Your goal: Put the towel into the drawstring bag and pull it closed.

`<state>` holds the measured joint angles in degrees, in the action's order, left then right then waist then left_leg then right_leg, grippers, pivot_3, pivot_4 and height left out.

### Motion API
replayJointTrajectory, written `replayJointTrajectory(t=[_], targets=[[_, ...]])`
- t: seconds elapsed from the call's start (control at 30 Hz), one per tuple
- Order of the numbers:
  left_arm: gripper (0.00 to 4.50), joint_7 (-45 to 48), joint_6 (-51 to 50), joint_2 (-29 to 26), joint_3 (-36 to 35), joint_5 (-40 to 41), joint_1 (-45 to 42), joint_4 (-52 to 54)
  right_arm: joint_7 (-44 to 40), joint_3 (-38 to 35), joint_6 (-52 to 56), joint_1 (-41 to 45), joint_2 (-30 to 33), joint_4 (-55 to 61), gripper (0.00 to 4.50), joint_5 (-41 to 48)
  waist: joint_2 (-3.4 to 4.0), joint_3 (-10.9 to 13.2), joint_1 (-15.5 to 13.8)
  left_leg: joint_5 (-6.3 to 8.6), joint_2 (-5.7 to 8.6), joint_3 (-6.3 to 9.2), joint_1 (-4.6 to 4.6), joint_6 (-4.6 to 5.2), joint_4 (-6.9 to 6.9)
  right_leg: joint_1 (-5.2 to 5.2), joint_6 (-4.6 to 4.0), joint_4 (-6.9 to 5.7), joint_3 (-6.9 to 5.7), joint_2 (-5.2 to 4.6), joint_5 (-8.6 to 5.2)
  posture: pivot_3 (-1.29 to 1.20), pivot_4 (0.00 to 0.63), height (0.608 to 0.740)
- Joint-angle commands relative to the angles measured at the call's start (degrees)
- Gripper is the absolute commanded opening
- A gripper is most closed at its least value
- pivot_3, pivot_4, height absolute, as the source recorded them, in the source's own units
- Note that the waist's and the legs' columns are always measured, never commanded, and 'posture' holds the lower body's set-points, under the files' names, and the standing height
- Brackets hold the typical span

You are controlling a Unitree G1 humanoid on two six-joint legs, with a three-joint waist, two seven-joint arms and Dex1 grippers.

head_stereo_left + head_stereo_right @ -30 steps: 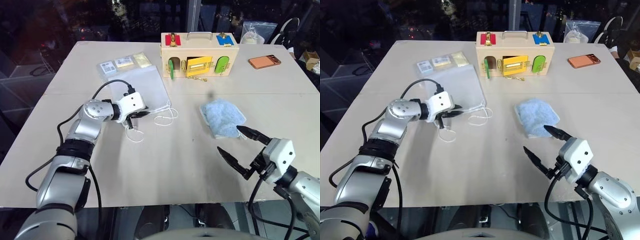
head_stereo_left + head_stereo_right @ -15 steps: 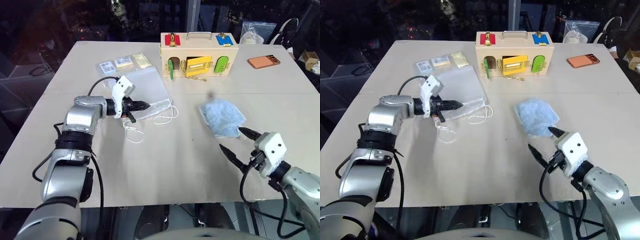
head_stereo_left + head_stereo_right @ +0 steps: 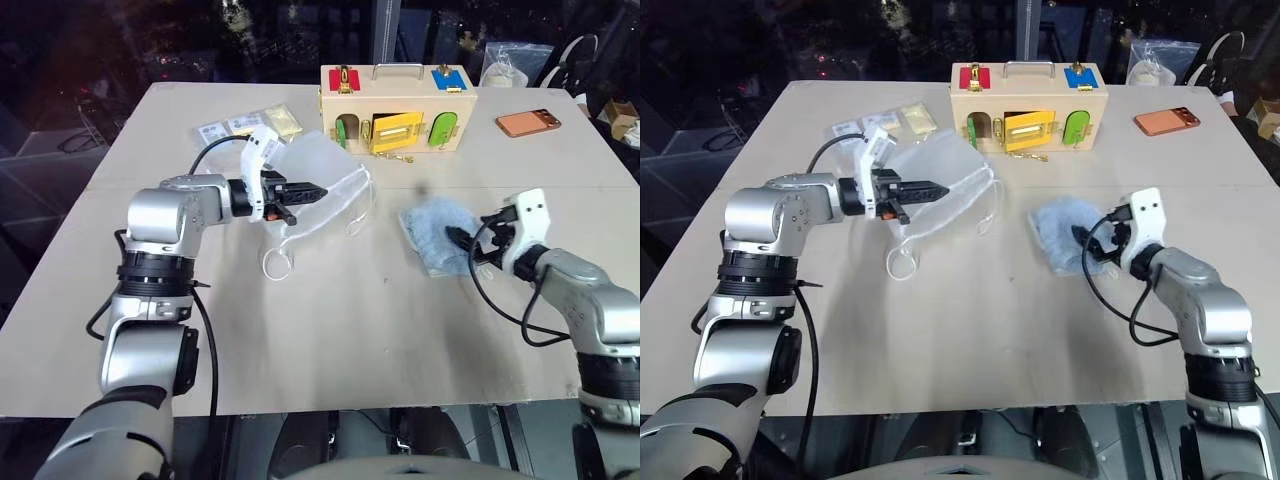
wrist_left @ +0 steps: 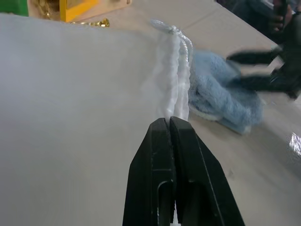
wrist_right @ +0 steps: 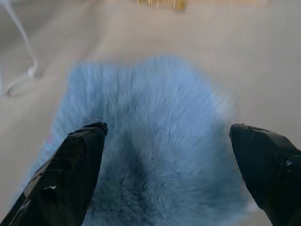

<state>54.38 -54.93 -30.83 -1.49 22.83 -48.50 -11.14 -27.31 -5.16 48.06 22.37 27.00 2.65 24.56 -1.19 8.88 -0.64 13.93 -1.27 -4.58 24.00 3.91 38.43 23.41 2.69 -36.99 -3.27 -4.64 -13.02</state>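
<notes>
We see the left gripper (image 3: 312, 190) clenched on the gathered rim of the bag (image 3: 325, 175), its 2 black fingers (image 4: 171, 155) pressed together with the white mesh edge pinched between their tips. That part of the bag is lifted off the table (image 3: 330, 320), the mesh hanging in a loose sheet from the grip toward the far side of the table. Its white cords (image 3: 280, 262) trail down and loop on the tabletop just near of the gripper.

The towel (image 3: 432, 232) lies flat on the table to the right of the bag, apart from it. The right gripper (image 5: 169, 136) is spread wide, 1 finger on each side of the towel's near-right part, the blue pile showing in the gap between them. Its fingertips (image 5: 89, 136) are low over the cloth, though we cannot tell whether they press into it. Nothing is grasped there.

On the far side of the table stands a wooden box (image 3: 398, 108) with a handle on top and red, green, yellow and blue fittings. To its left, beyond the bag, lie clear packets (image 3: 235, 127) holding small cards. An orange phone (image 3: 529, 123) lies at the far right, with a plastic bag (image 3: 512, 62) behind it at the table's edge.
</notes>
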Motion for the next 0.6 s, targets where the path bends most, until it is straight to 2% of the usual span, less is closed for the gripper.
replayJointTrajectory(t=[0.03,0.13,0.17,0.2,0.3,0.43,0.47,0.5,0.6], targets=[[0.04,-3.5,-0.6,0.9,-2.1,1.6,0.0,3.6,-5.0,7.7,-1.5,1.3,2.3,-6.4,4.5,-4.6,-0.03,0.0,0.3,0.0,0.0,-0.01,0.0,0.0,0.0,0.01,0.0,0.0,0.01,0.0,0.0,0.0,0.15,0.74],[0.04,-5.2,-1.7,1.4,-2.8,2.6,0.8,5.0,-8.0,13.4,-5.9,1.0,4.5,-10.0,4.5,-9.6,-0.2,-0.1,1.1,0.01,0.0,-0.03,-0.09,0.01,0.0,-0.04,0.01,0.0,0.05,0.0,0.0,0.0,0.15,0.74],[0.0,-5.6,-1.9,1.4,-2.9,2.9,1.0,5.3,-8.7,13.8,-6.6,0.9,4.7,-10.5,3.95,-9.9,-0.21,-0.2,1.2,0.02,-0.01,-0.03,-0.16,0.03,0.0,-0.07,0.01,-0.01,0.05,0.0,0.0,0.0,0.15,0.74],[0.0,-6.0,-2.4,1.6,-3.3,3.6,1.0,5.5,-9.8,13.8,-7.3,0.7,4.6,-10.5,3.84,-9.7,-0.22,-0.2,1.3,0.04,-0.02,-0.02,-0.17,0.06,0.0,-0.09,0.01,-0.01,0.05,0.0,0.0,0.0,0.15,0.74],[0.0,-7.1,-3.7,1.8,-4.3,5.1,0.9,5.4,-12.7,13.0,-8.1,-0.1,4.2,-8.6,2.42,-8.3,-0.26,-0.2,1.4,0.01,-0.03,0.03,-0.27,0.01,0.0,-0.17,0.0,-0.04,0.02,0.0,0.0,0.0,0.15,0.74],[0.0,-7.3,-4.1,1.6,-3.7,5.8,0.9,4.9,-16.7,11.2,-13.5,-2.9,3.0,-2.7,0.87,-5.8,-0.26,-0.2,1.3,0.0,-0.04,0.06,-0.26,-0.01,0.0,-0.18,0.0,-0.05,0.0,-0.01,0.0,0.0,0.15,0.74],[0.0,-7.3,-4.1,1.6,-3.3,5.8,1.0,4.8,-18.0,10.5,-15.1,-4.0,2.5,-0.5,0.28,-4.6,-0.25,-0.2,1.4,0.0,-0.04,0.09,-0.24,-0.03,-0.01,-0.18,0.0,-0.03,-0.01,-0.01,0.0,0.0,0.15,0.74],[0.0,-7.2,-4.4,1.6,-2.8,5.9,1.0,4.7,-19.4,9.4,-17.4,-5.4,1.8,1.9,0.07,-2.9,-0.25,-0.2,1.5,-0.01,-0.04,0.07,-0.24,-0.05,-0.02,-0.17,0.0,-0.03,0.0,0.0,0.0,0.0,0.15,0.74],[0.0,-7.3,-5.6,2.1,-1.9,6.5,1.4,5.2,-22.1,6.2,-19.2,-8.8,-0.8,8.7,0.02,3.6,-0.22,-0.1,1.4,-0.03,-0.05,0.12,-0.18,-0.09,-0.08,-0.13,0.01,-0.02,0.0,0.0,0.0,0.0,0.15,0.74]])
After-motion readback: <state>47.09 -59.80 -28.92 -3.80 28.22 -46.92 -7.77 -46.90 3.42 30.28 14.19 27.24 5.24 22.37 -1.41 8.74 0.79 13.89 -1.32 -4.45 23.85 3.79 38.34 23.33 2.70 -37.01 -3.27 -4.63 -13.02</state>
